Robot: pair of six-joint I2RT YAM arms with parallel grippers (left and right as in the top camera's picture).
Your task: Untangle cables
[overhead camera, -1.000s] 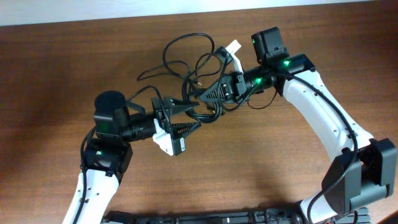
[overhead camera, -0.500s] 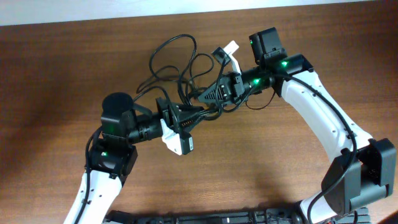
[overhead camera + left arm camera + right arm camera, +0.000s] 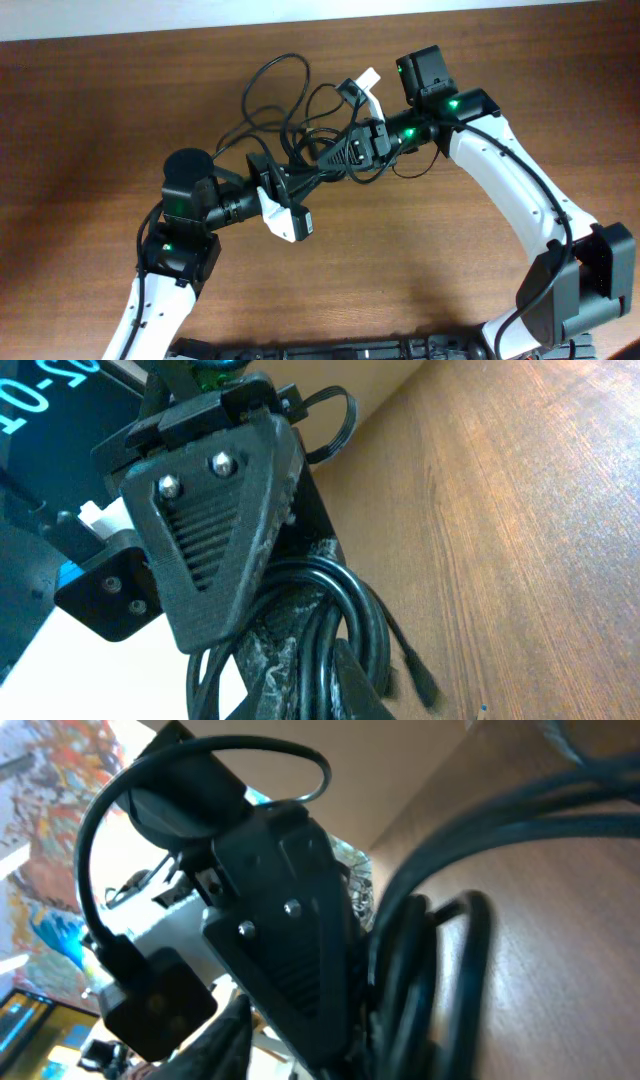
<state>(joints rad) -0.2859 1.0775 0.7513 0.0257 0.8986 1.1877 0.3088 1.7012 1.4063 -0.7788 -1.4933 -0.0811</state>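
Since a second ago, the left gripper (image 3: 305, 180) has moved nearer to the right one and its jaws have come together. The upper loops of the cables (image 3: 300, 135) have shifted to the left.

Now the left gripper is closed on the cables, on the thick part where several cords run side by side. In the left wrist view this bundle (image 3: 330, 620) passes under the ribbed black finger (image 3: 220, 510), pressed against it, and one thin cord with a small plug end hangs free to the right of it, above the wooden table (image 3: 540, 510).

From the left gripper, two wide loops of the cables rise toward the far edge of the table (image 3: 420, 260), and a smaller loop lies just behind it.

Just to the right of the left gripper, almost touching it, the right gripper (image 3: 335, 158) has its tips in the same bundle. In the right wrist view the cords (image 3: 440, 930) run close beside its finger (image 3: 290, 940). It seems the jaws stand a little apart, but I cannot tell surely if they hold a cord.
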